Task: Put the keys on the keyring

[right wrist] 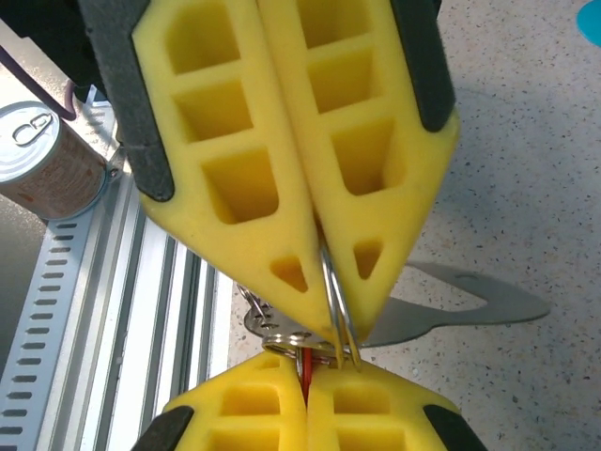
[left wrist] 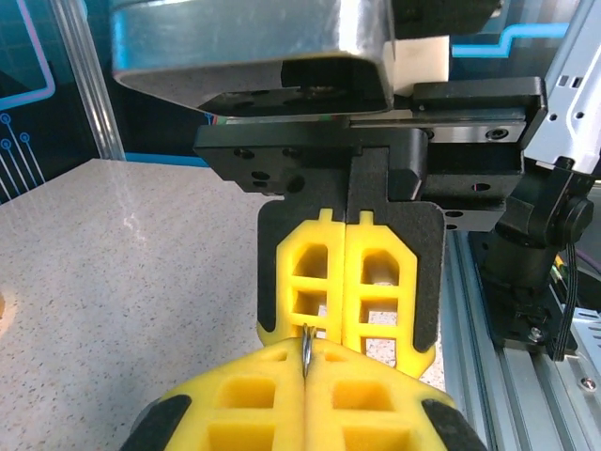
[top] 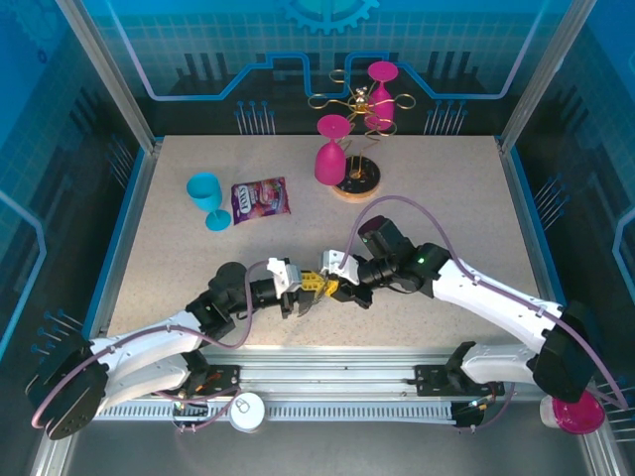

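Note:
Both grippers meet tip to tip over the near middle of the table. My left gripper (top: pixel 301 291) (left wrist: pixel 306 365) is shut on a thin wire ring (left wrist: pixel 306 346) of the keyring. The right wrist view shows that ring (right wrist: pixel 335 299) pinched between the left fingers (right wrist: pixel 282 188). The keyring's flat grey metal body (right wrist: pixel 451 305) sticks out to the right behind them, with small rings (right wrist: pixel 254 308) on the left. My right gripper (top: pixel 332 285) (right wrist: pixel 305 381) is shut on the key's red head (right wrist: pixel 303 366), pressed up against the ring. The blade is hidden.
At the back stand a gold wire rack (top: pixel 349 104) with a pink glass (top: pixel 381 94) and another pink glass (top: pixel 331 151) beside its wooden base. A blue cup (top: pixel 206 195) and a purple snack packet (top: pixel 260 200) lie back left. A tin can (top: pixel 247 411) (right wrist: pixel 47 150) sits by the near rail.

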### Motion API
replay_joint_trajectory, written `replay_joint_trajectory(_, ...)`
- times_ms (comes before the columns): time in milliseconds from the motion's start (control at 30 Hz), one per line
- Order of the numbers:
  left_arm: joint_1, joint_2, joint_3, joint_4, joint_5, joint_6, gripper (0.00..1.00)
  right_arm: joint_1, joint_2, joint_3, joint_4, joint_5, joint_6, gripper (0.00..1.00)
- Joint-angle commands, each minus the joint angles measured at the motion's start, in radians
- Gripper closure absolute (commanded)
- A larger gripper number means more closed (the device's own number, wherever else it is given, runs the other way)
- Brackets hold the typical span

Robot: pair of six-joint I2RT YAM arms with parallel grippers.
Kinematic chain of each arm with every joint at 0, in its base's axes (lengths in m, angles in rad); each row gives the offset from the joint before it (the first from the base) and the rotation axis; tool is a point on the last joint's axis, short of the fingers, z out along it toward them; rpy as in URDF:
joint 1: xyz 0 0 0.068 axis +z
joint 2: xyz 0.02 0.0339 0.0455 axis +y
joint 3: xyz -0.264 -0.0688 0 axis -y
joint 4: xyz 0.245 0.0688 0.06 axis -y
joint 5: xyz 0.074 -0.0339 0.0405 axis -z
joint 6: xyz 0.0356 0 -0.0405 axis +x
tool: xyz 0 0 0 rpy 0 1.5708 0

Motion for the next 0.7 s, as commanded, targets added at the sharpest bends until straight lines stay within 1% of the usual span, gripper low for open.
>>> replay_joint_trajectory(0,-0.003,0.000,0.004,0.122,0.018,-0.002,1.00,0.007,-0.051,-0.004,-0.004,0.004,-0.008,0.81)
replay_joint_trajectory(33,-0.002,0.002,0.002,0.124,0.020,-0.001,1.00,-0.006,-0.077,-0.019,0.012,0.007,0.002,0.73)
replay_joint_trajectory(100,-0.002,0.006,0.000,0.124,0.023,-0.002,1.00,-0.036,-0.126,-0.040,0.046,0.005,0.019,0.65)
replay_joint_trajectory(233,-0.002,0.016,-0.001,0.125,0.037,-0.002,1.00,-0.107,-0.210,-0.108,0.125,-0.041,0.067,0.60)
replay_joint_trajectory(367,-0.003,0.026,0.001,0.132,0.047,-0.004,1.00,-0.126,-0.222,-0.121,0.187,-0.096,0.100,0.61)
replay_joint_trajectory(467,-0.003,0.029,0.001,0.138,0.056,-0.009,1.00,-0.127,-0.200,-0.114,0.222,-0.101,0.123,0.69)
replay_joint_trajectory(533,-0.003,0.029,0.001,0.140,0.059,-0.012,1.00,-0.127,-0.183,-0.113,0.244,-0.104,0.132,0.72)
replay_joint_trajectory(667,-0.002,0.027,0.000,0.142,0.061,-0.015,1.00,-0.123,-0.149,-0.107,0.248,-0.126,0.129,0.74)
